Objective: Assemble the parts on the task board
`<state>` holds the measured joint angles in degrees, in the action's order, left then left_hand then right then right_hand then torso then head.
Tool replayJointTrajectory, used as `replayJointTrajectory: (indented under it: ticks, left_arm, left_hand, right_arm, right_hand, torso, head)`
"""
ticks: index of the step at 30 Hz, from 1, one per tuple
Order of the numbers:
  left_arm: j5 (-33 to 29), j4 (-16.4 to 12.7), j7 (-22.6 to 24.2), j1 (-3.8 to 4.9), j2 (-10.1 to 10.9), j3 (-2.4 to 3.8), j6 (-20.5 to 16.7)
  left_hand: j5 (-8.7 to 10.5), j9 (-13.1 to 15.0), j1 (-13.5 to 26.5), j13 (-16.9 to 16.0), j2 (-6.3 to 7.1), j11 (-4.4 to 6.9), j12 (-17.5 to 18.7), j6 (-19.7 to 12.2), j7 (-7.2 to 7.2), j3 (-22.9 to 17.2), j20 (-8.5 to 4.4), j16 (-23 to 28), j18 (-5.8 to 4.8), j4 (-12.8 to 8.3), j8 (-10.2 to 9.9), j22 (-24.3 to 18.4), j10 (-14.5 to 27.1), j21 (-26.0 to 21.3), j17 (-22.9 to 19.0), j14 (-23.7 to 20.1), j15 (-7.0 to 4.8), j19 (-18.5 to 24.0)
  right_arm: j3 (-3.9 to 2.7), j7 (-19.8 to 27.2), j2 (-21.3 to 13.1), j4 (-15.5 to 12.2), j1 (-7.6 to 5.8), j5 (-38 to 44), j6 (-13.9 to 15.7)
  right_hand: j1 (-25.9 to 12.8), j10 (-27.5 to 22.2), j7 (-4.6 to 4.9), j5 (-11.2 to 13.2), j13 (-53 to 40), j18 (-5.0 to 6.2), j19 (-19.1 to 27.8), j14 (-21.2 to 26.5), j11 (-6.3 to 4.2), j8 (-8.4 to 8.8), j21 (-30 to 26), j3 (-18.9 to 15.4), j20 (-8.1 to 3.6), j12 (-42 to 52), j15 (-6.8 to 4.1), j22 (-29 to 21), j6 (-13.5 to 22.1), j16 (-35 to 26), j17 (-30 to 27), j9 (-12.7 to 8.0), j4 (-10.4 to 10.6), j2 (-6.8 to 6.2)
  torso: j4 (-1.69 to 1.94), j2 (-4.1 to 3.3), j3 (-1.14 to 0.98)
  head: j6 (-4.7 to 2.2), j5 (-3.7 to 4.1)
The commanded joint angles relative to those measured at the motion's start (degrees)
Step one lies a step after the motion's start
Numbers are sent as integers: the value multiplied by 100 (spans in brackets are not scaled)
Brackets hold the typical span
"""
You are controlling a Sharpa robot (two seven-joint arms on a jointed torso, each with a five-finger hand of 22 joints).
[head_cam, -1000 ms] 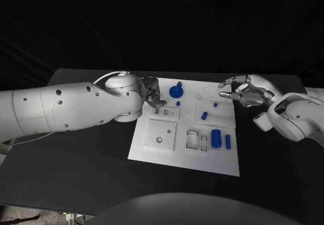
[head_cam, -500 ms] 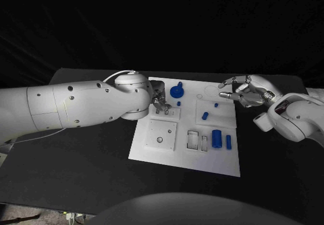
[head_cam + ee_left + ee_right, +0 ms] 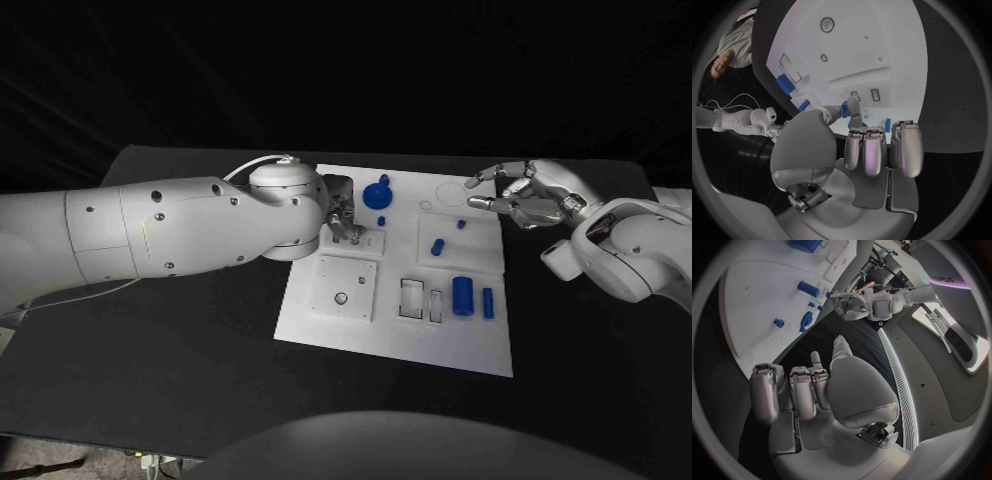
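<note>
My left robot hand point(image 3: 340, 215) is down over the far left part of the white rectangular task board point(image 3: 397, 340), fingertips at a small raised white block with two slots point(image 3: 356, 240). In the left wrist view a small blue plastic piece point(image 3: 844, 109) sits at the thumb and a finger, so I judge the hand is pinching it, though the contact itself is partly hidden. My right robot hand point(image 3: 531, 196) hovers off the board's far right corner above the black worktop point(image 3: 173, 350), fingers curled loosely apart, holding nothing.

Further out on the board lie a blue round knobbed part point(image 3: 376, 192) near the far edge, a blue cylinder point(image 3: 462, 295) and a slimmer blue bar point(image 3: 488, 302) towards the right edge.

The risk I see: if the pinched piece meets its slot tilted, pressing could jam it or flick it out of the fingers. The left fingers also block my overhead sight of the alignment.
</note>
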<state>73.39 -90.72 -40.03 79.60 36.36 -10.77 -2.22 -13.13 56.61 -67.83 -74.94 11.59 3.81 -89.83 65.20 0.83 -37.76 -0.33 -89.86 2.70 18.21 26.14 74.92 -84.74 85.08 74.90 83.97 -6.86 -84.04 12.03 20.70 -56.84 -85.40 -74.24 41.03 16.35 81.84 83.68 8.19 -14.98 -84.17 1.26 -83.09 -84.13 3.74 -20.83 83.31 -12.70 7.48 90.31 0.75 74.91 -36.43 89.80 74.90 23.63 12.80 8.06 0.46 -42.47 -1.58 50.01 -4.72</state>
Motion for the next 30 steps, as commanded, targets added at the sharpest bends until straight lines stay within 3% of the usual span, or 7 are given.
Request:
replayJointTrajectory:
  ticks: [1, 30]
  left_arm:
    - [306, -18, -292, -14, -21, -6, 35]
    - [352, 32, -321, -114, -35, -47, 117]
  left_hand:
    - [-19, 6, -1, -1506, -36, 83, -17, -39, 12, -845, -11, -14, -99, -849, -15, 1070, -526, -30, 1510, 603, -10, -156]
    - [-28, 12, 3, -1506, -49, 79, -17, -45, 8, -837, -8, -14, -97, -865, -24, 1064, -526, -39, 1510, 603, -7, -148]
  right_arm:
    - [0, 42, 1, -11, 5, 13, -74]
    - [0, 32, -9, -16, 5, 13, -95]
  right_hand:
    - [82, 632, 0, -33, -583, 95, 44, -587, -6, 14, -38, -5, -15, -31, 12, 1216, 27, 20, 1510, -8, -36, 33]
    - [82, 632, 0, -33, -583, 95, 44, -587, -6, 14, -38, -5, -15, -31, 12, 1216, 27, 20, 1510, -8, -36, 33]
  torso:
    - [5, -1, 3]
    - [-2, 1, 1]
  head:
    - [-1, -10]
    - [-1, -1]
